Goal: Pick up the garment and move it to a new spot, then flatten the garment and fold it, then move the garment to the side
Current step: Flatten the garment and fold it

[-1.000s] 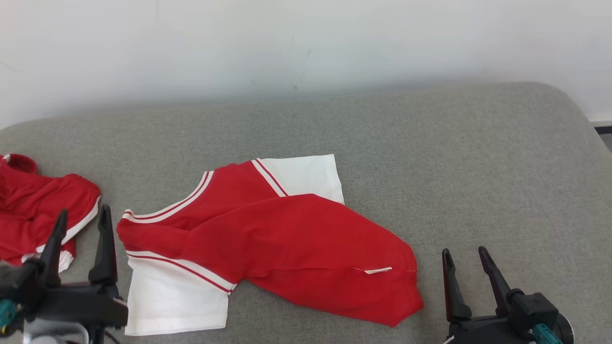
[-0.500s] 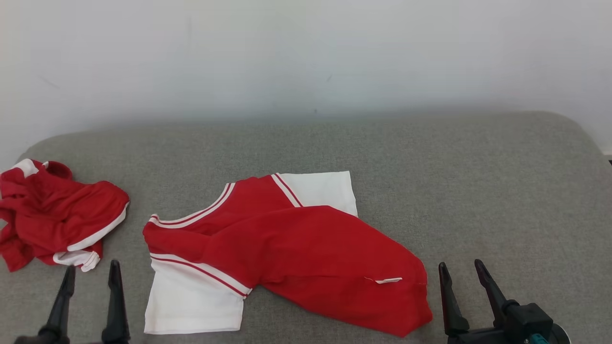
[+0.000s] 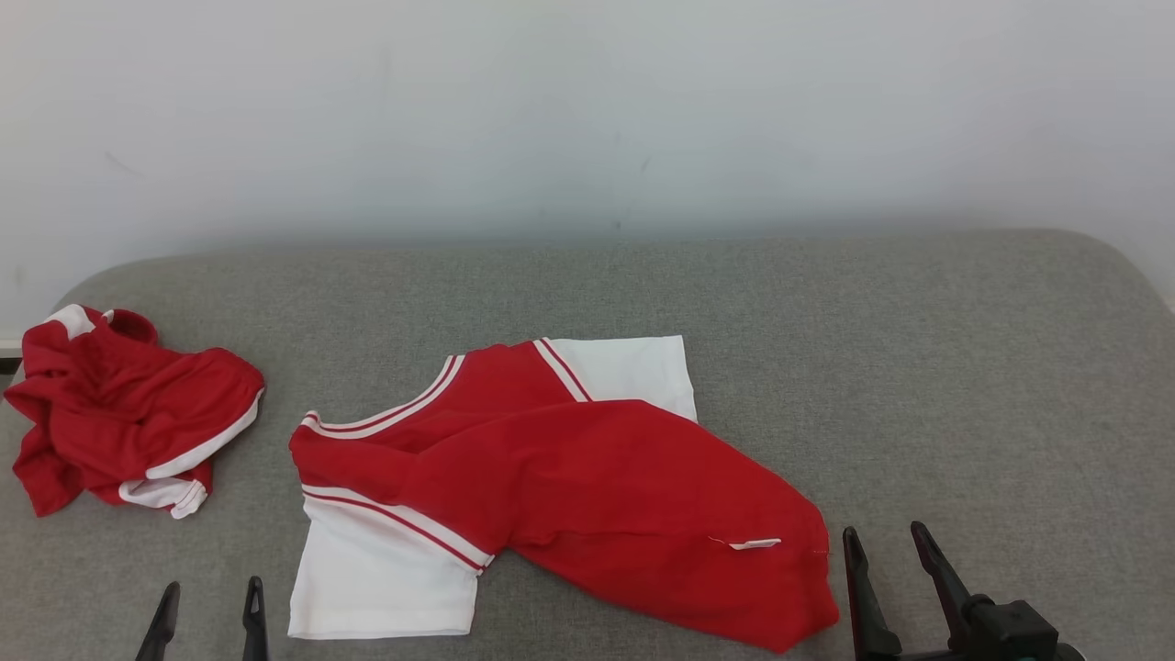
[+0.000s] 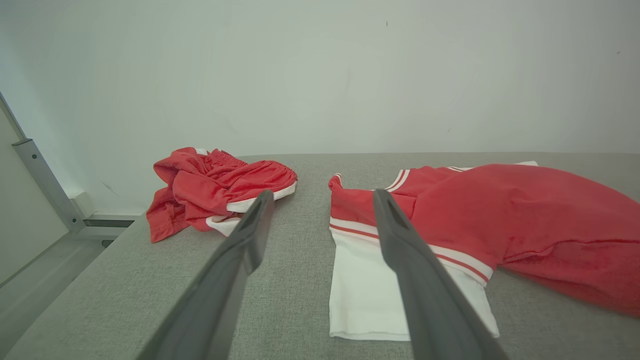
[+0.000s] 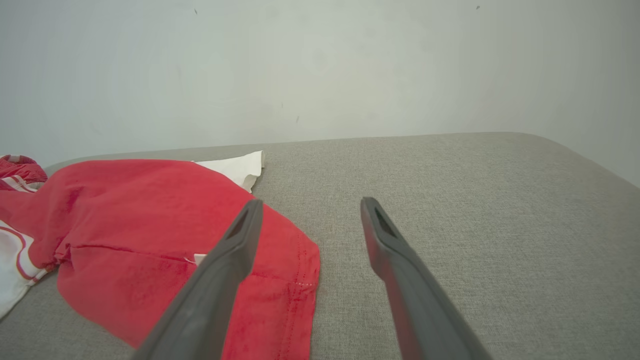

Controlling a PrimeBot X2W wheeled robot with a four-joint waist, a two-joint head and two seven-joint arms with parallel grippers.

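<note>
Dark and spread wide, the left jaws and right jaws hover empty at the near edge of the grey padded surface, placed, I judge, to reach in from both ends. Between them and just ahead lies the red-and-white garment, lapped over itself and not yet flat. Farther out, beyond the left jaws, sits a crumpled red bundle, well apart.

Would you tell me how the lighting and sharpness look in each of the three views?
Head view: soft, even light, no glare, the shirt sharp with barely any shadow. Left wrist view: the left end effector looks soft close to the lens, the shirt beyond crisp. Right wrist view: likewise for the right end effector, no glare.
</note>
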